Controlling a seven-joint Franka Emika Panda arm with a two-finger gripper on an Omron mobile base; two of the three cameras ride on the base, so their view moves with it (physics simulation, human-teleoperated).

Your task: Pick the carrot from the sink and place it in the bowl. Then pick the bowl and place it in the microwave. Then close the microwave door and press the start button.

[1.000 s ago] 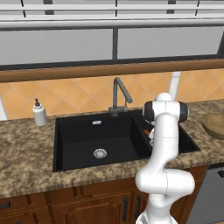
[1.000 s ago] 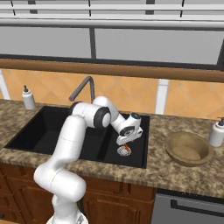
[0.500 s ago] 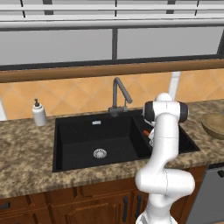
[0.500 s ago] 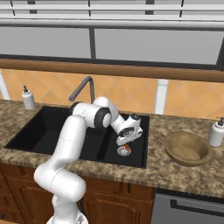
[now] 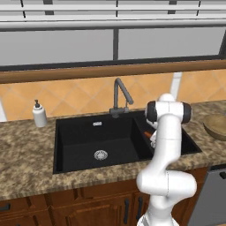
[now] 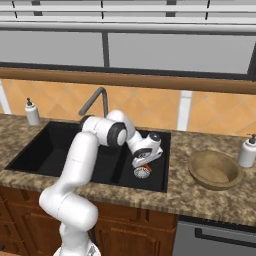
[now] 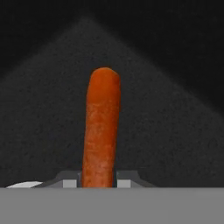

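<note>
The carrot (image 7: 101, 127) is a slim orange stick pointing away from the hand over the black floor of the sink (image 5: 97, 132). My gripper (image 7: 98, 179) has its two fingertips (image 7: 70, 178) pressed against the carrot's near end from both sides. From the base views, the gripper (image 6: 142, 167) is low in the small right basin, and a bit of orange carrot (image 5: 148, 133) shows beside the arm. The wooden bowl (image 6: 200, 159) sits on the counter to the right of the sink, also seen as the bowl (image 5: 216, 126). The microwave and its door are out of view.
A grey gooseneck faucet (image 5: 120, 95) stands behind the sink. One white soap bottle (image 5: 39, 114) is on the counter at the left, and another soap bottle (image 6: 247, 151) stands right of the bowl. A round silver drain (image 5: 100, 155) lies in the large basin.
The fingers have closed in on the carrot's near end. The arm has stayed low in the right basin with hardly any movement.
</note>
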